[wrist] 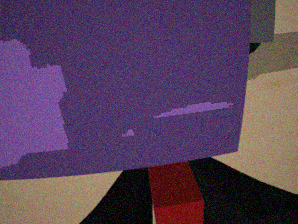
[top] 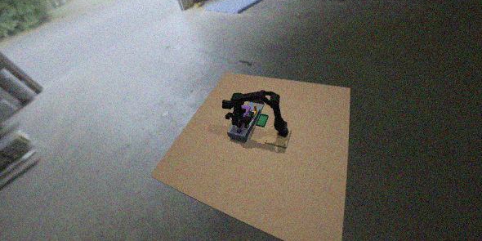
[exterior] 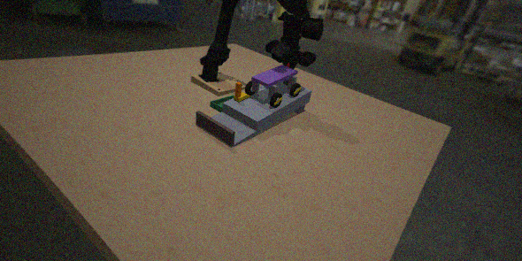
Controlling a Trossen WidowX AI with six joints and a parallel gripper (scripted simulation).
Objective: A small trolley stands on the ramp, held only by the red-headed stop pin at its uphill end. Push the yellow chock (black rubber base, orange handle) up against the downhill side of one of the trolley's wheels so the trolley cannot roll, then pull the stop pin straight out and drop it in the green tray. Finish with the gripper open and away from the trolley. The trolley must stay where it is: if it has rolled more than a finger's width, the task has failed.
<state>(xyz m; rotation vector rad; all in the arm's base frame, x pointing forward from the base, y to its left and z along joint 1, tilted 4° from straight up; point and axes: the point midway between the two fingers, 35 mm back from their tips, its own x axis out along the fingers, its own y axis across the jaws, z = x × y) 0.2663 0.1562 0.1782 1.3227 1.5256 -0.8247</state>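
End effector [wrist: 174, 212] was pinched on the red-headed stop pin [wrist: 176, 204] at the 6 o'clock edge of the trolley [wrist: 133, 63] deck in the wrist view, the pin not yet drawn. In the exterior view the trolley [exterior: 274, 83] stood on the ramp [exterior: 261, 111] with the yellow chock [exterior: 240, 93] near its 9 o'clock wheel; contact could not be confirmed. Risk, as judged: a skewed pull could drag the trolley, or an unseated chock could let it roll; green tray [top: 261, 120] lay beside the ramp on the bench [exterior: 133, 153].
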